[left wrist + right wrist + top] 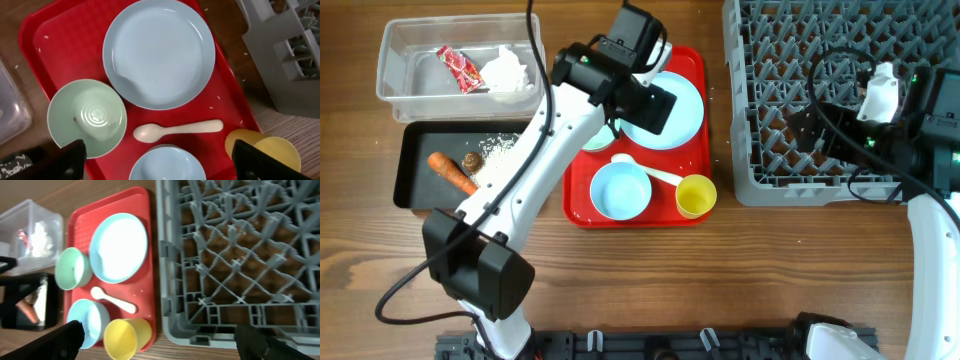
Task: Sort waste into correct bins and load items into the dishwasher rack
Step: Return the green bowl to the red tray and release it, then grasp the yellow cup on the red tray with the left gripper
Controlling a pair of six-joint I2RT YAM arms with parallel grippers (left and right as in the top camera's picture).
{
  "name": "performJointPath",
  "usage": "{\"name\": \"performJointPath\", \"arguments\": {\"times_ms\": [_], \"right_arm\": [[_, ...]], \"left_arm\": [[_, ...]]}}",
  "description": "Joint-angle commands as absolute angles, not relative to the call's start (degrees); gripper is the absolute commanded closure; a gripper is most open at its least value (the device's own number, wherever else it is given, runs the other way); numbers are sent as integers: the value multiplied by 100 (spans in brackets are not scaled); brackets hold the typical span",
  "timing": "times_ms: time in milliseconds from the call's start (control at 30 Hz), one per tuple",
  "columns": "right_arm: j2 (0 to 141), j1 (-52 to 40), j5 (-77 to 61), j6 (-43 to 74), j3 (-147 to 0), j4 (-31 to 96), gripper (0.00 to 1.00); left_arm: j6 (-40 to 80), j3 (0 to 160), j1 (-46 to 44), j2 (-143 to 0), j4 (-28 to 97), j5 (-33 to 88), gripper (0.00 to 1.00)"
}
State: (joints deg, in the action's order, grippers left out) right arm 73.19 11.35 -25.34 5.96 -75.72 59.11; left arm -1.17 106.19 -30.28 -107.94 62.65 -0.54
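Observation:
On the red tray (696, 70) lie the light-blue plate (685, 105), the light-blue bowl (620, 190), the white spoon (655, 175) and the yellow cup (696, 195). The pale-green bowl (87, 117) is mostly hidden under my left arm in the overhead view. My left gripper (160, 162) is open and empty above the tray, over the light-blue plate. My right gripper (162, 340) is open and empty above the grey rack (800, 180), at its front left. The clear tub (395, 60) holds the red wrapper (459, 68) and the tissue (505, 70). The black tray (415, 190) holds the carrot (452, 172), the brown morsel (472, 161) and the rice (500, 150).
The rack stands right beside the red tray's right edge. A few rice grains lie scattered on the red tray (60, 60) and on the table next to it. My left arm (535, 160) stretches across the black tray's right end.

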Motion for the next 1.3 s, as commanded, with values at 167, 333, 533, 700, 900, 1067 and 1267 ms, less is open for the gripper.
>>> {"name": "performJointPath", "arguments": {"times_ms": [167,333,533,700,900,1067,1267], "right_arm": [[7629,80,-2727,816,-7524,5808,4],[8141,-578,-1776,1295,-7524,5808,7],[8088,-110,-1627,1347,-7531,5645,8],[7955,532,-1811,1120,-7531,5699,8],[7948,569,-1822,1046,-7531,5771,7],[7948,569,-1828,1050,-7531,5791,7],[7948,569,-1946,1059,-7531,5791,7]], "left_arm": [[1420,10704,-1879,-10569,6740,910,8],[322,10661,-2134,-10586,6866,2265,15],[19,10084,-3319,-10766,6816,1730,15],[21,9754,-3944,-11233,6692,1376,19],[21,9749,-4088,-11802,6451,1125,28],[21,9749,-4088,-12215,6283,1057,57],[43,9791,-4064,-12191,6219,1509,96]]}}
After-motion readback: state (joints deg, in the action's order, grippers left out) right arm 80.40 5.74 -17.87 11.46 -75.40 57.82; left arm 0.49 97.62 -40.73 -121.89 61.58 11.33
